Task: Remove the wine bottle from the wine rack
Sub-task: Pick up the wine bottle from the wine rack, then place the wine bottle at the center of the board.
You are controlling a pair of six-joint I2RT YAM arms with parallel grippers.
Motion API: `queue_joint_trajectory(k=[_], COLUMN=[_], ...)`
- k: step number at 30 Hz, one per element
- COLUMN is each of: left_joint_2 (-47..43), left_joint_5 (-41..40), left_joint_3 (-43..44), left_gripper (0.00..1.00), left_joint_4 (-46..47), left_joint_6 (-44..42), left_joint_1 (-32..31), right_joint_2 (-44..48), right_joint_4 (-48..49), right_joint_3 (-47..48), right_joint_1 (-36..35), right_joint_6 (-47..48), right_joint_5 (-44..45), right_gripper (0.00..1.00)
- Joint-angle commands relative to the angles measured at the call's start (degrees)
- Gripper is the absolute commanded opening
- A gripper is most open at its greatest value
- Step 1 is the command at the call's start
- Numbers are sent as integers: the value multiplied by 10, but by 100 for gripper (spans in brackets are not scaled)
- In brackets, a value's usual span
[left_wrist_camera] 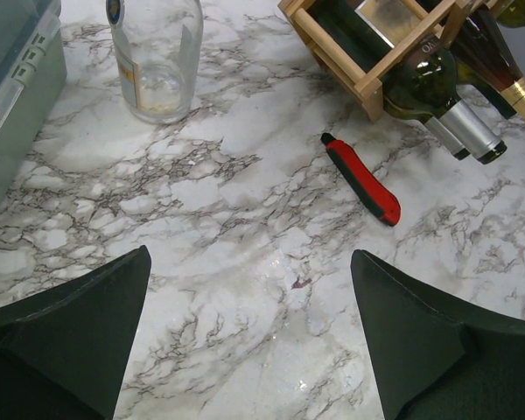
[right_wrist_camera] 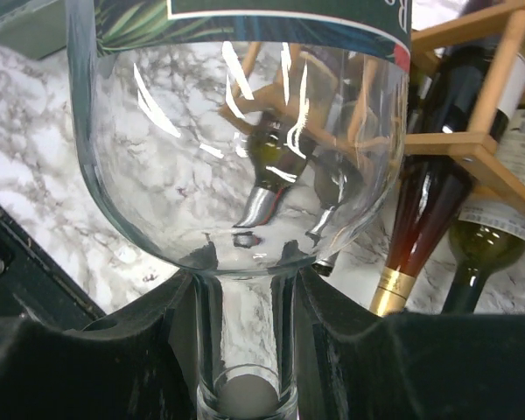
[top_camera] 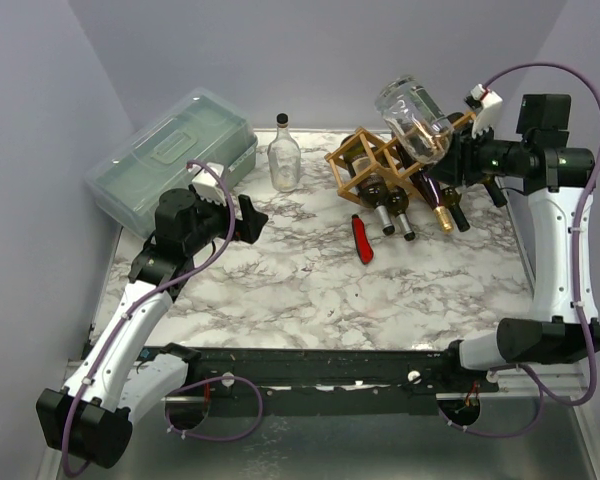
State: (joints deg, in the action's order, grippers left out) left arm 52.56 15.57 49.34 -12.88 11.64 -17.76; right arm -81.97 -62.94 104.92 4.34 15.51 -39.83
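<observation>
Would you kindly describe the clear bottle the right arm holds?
The clear bottle is empty, colourless glass with a dark label on its body and a narrow neck. The right end effector is shut on that neck, holding it tilted, base upward, above the wine rack. Whether it touches the rack is unclear.

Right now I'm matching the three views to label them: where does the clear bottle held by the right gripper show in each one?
Top external: clear bottle upper right, tilted above the wine rack, neck in the right gripper.
Left wrist: not in it.
Right wrist: fills the centre, neck between the fingers.
Shared landmark: the wine rack, upper right in both wrist views.
</observation>
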Motion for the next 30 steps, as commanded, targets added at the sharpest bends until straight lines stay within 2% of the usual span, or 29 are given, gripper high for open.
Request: queue_joint_trajectory(k=[1, 9, 15, 23, 30], left_joint_2=[-16, -38, -72, -125, -148], left_joint_5=[14, 2, -43, -86, -170], left_joint_3=[-12, -27, -45, -78, -86], left_gripper=[99, 99, 99, 99, 99], left_joint_4=[17, 27, 44, 83, 90], left_joint_6=[-24, -59, -83, -109, -114], left_joint_1=[-4, -4, -4, -4, -4], right_joint_2=[50, 49, 31, 35, 34], right_joint_4=[59, 10, -56, -55, -59], right_joint_3=[7, -16, -21, -77, -107], right_joint_1=[-36, -112, -152, -258, -333], right_joint_6=[43, 111, 191, 232, 276], right_joint_5=[-76, -95, -119, -44, 25], right_gripper=[0, 0, 0, 0, 0])
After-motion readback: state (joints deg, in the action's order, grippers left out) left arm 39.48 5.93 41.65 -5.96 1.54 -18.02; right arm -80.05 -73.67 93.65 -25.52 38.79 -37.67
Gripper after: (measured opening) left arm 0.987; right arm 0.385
